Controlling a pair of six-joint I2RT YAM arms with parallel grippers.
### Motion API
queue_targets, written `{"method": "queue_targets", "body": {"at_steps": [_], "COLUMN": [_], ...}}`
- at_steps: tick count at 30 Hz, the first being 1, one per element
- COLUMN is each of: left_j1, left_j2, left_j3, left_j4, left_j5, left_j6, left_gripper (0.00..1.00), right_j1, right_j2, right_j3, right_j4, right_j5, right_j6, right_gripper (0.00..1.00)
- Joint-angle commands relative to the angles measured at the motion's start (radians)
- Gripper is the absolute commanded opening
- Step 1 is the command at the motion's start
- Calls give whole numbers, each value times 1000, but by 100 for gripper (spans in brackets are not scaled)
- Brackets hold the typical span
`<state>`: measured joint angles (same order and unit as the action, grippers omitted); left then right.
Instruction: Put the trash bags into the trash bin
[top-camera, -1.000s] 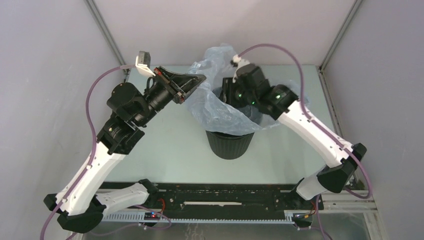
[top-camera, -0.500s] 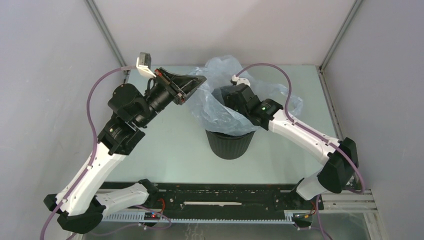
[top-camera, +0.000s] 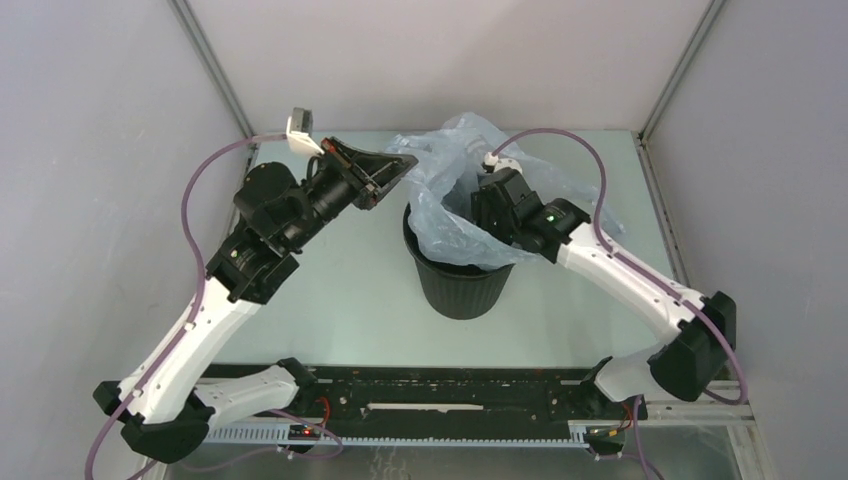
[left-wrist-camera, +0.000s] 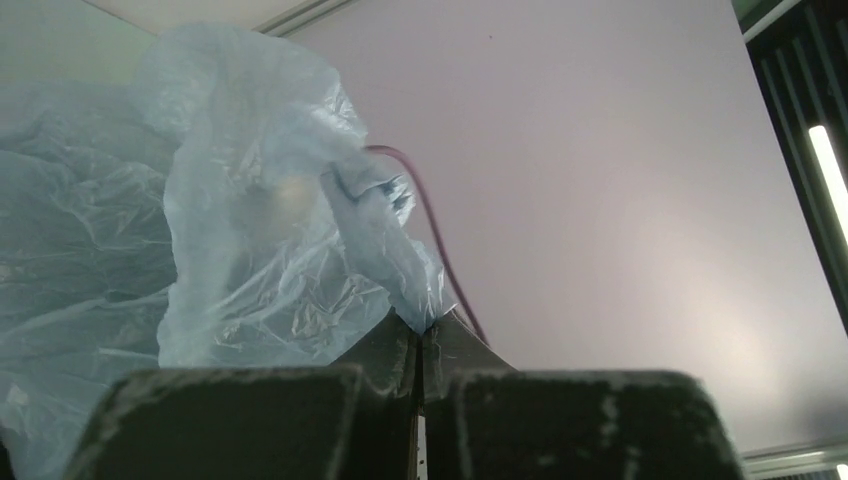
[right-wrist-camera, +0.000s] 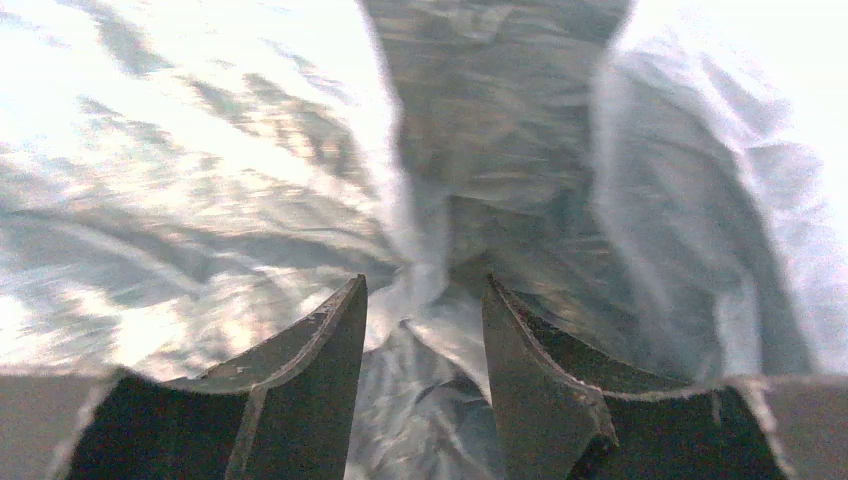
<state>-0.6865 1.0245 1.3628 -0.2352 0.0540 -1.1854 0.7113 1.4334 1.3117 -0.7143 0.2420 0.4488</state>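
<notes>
One pale blue trash bag (top-camera: 437, 210) billows over the mouth of one black trash bin (top-camera: 460, 290), which stands upright on the table (top-camera: 330, 290) between the two arms. The left gripper (left-wrist-camera: 423, 338) is clenched on a fold of the film's edge, holding it raised just left of the bin's rim. The right gripper (right-wrist-camera: 424, 300) points down inside the bag's opening, its jaws parted, with crumpled film lying in the gap between them. Part of the bag hangs inside the bin; the rest spills over the far and right rim.
</notes>
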Motion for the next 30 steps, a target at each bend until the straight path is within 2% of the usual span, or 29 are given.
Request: {"method": "queue_targets", "body": {"at_steps": [1, 8, 13, 20, 27, 30], "left_j1": [21, 63, 67, 67, 65, 65], "left_j2": [-46, -106, -93, -93, -90, -91], "left_j3": [-11, -86, -92, -102, -101, -106], "left_j4": [-29, -57, -47, -39, -28, -23], "left_j5": [-45, -74, -20, 1, 22, 25], "left_j6": [20, 18, 0, -14, -20, -20], "left_gripper": [0, 0, 0, 0, 0, 0], "right_j1": [49, 50, 61, 79, 58, 56], "right_j2": [-90, -62, -3, -4, 91, 109], "right_j3": [130, 251, 318, 220, 154, 89], "right_j4": [-28, -9, -11, 260, 372, 411], "right_j5": [-33, -40, -63, -18, 34, 39], "right_j6": [-48, -58, -47, -63, -36, -43], "right_gripper": [57, 69, 71, 73, 73, 67]}}
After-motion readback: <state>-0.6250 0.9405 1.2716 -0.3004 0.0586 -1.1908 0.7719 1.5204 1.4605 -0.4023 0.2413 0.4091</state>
